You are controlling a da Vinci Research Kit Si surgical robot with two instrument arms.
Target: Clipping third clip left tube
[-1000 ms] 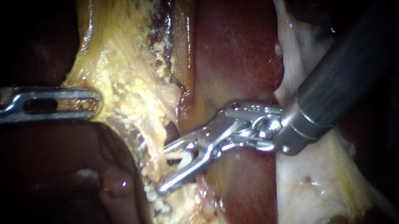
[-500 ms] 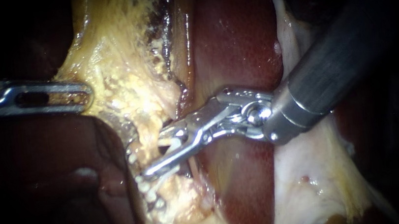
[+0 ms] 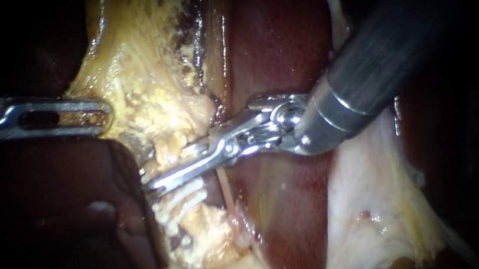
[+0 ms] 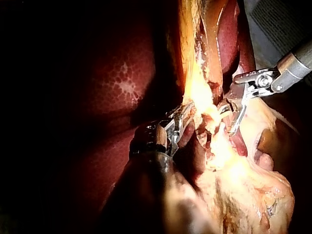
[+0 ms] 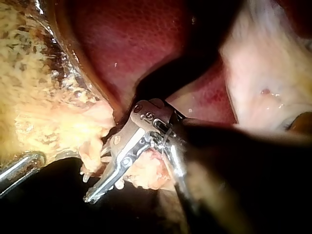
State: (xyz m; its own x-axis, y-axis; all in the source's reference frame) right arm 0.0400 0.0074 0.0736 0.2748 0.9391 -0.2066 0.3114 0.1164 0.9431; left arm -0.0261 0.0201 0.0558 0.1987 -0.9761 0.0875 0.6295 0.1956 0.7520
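Two instruments work at the yellow fatty tissue (image 3: 144, 73) that lies against the dark red liver (image 3: 278, 47). The right instrument (image 3: 178, 169) has its hand set around the left tube (image 3: 169, 148), both jaws apart on opposite sides of it, just beside a thin pale strand (image 3: 226, 192). The left instrument (image 3: 98, 114) has its hand closed on the edge of the yellow fatty tissue, apart from the right instrument.
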